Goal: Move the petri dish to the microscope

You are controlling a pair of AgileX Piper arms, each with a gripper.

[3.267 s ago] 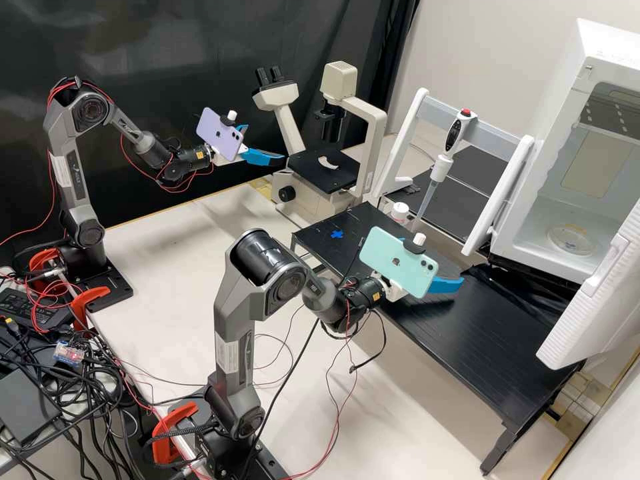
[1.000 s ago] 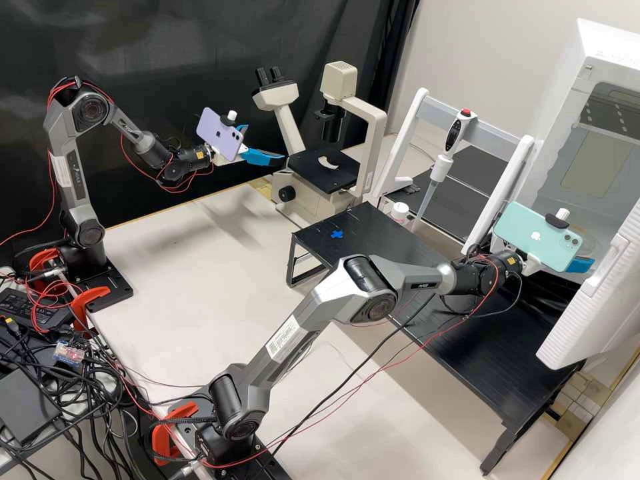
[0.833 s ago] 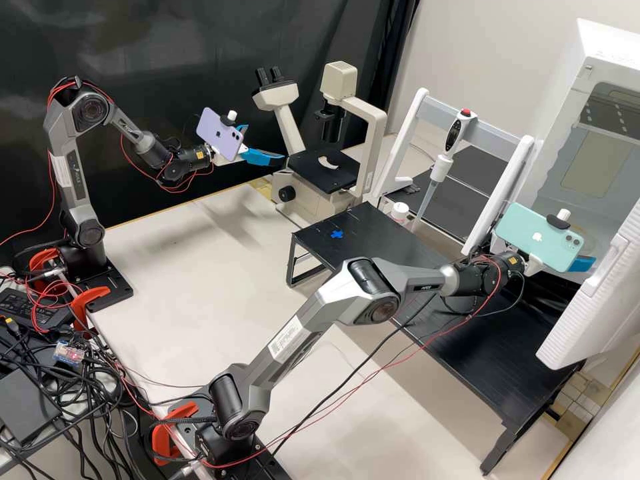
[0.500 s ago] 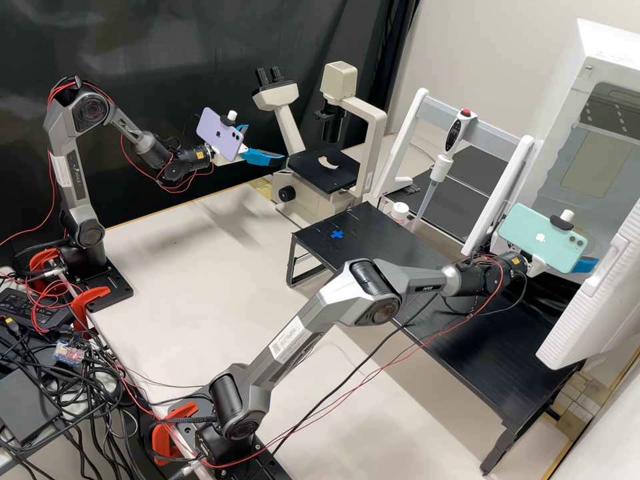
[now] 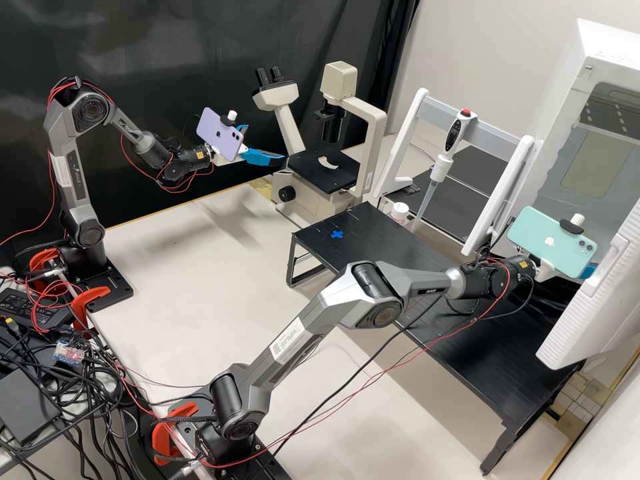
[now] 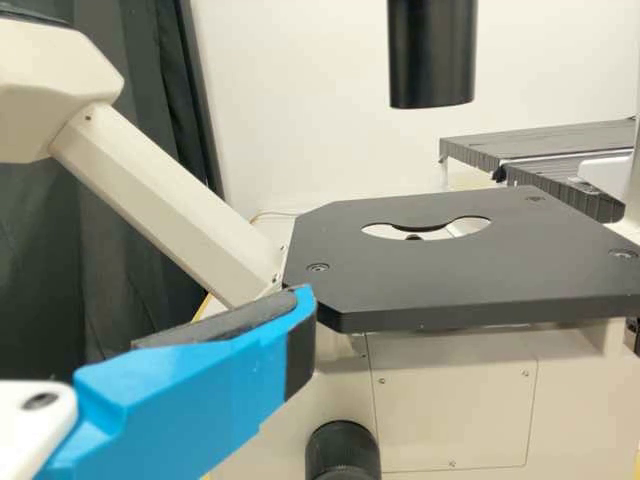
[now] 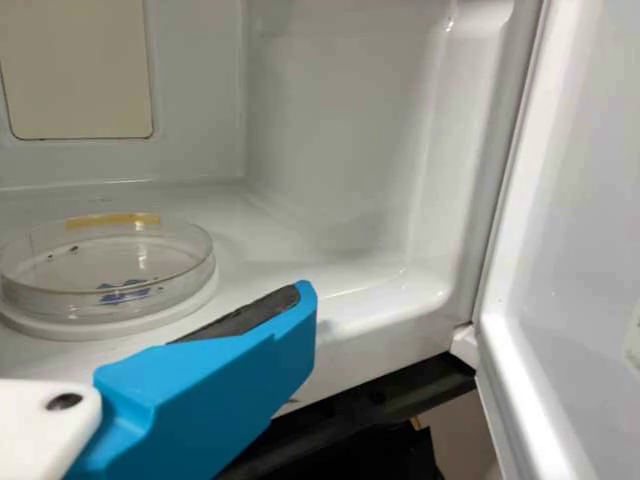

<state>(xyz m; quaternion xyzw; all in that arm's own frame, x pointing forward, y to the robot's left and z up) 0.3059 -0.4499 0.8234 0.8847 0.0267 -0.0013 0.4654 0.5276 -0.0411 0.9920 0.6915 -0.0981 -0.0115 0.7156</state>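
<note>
The clear petri dish (image 7: 110, 284), with blue writing and a yellow strip, lies on a low round white base inside the white chamber. My right gripper (image 5: 588, 271) is at the chamber's opening, partly behind its phone; in the right wrist view the open gripper (image 7: 297, 325) has a blue finger beside the dish, apart from it. My left gripper (image 5: 266, 144) stands open and holds nothing, just short of the microscope (image 5: 323, 171). In the left wrist view, a finger of the left gripper (image 6: 295, 325) is near the corner of the black microscope stage (image 6: 430, 275).
The chamber's open door (image 5: 590, 300) stands close to the right gripper. A pipette (image 5: 442, 167) hangs on a white-legged rack beyond the black raised table (image 5: 480, 347), which bears a blue cross (image 5: 337, 234). A white-capped bottle (image 5: 399, 212) stands by the rack.
My right arm has stretched out from over the black table to the chamber opening, and its gripper has lately shifted a little further right. The left arm has stayed still.
</note>
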